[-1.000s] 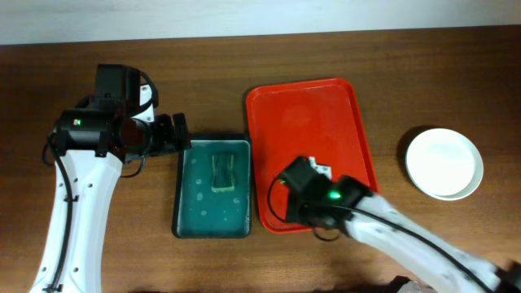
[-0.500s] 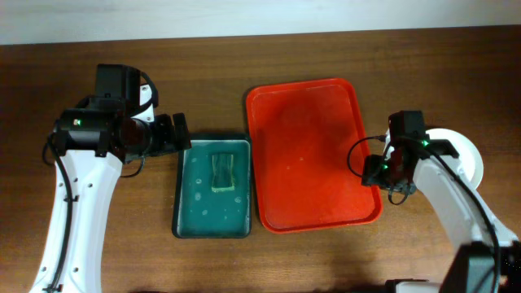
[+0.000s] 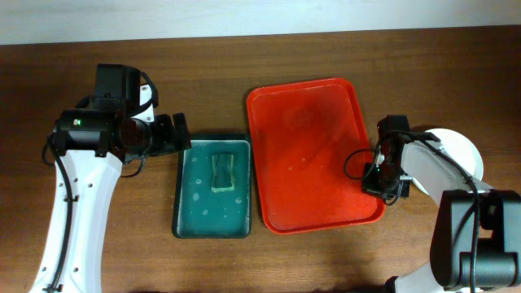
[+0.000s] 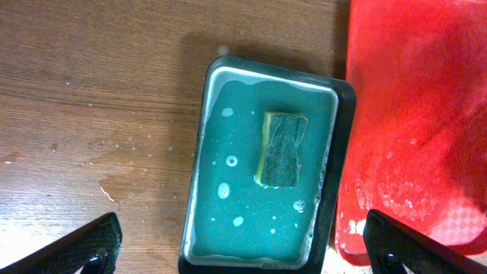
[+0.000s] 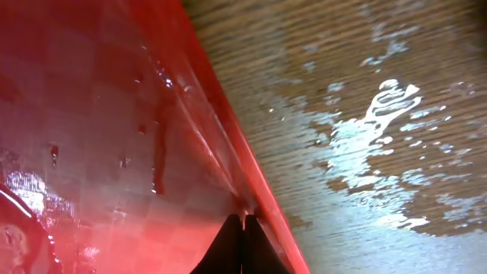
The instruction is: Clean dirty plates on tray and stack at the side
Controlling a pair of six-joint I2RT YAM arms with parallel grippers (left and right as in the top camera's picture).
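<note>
**Overhead, with both wrist views.** My right claw (image 5: 243, 245) is pressed together, its two dark fingertips meeting in a single point. That point touches the tray (image 3: 309, 122) at the inner foot of its right-hand rim; I see nothing caught between the tips. The red tray lies flat in the middle of the table (image 3: 326, 49), its floor filmed with droplets. The plates (image 3: 462, 148) sit on the wood to the right of the tray, off it and just beyond my right arm, which crosses their near edge. From above they read as one white disc, so I cannot tell how many are stacked there. A patch of spilled water (image 5: 380, 137) glistens on the wood just outside the tray's rim.

My left claw (image 4: 247, 250) is spread wide, one fingertip at each lower corner of its wrist view, and it hangs by the far left corner of the teal basin (image 4: 228, 129). The basin lies just beside the tray's left edge and holds shallow soapy water and a sponge (image 4: 281, 148).
</note>
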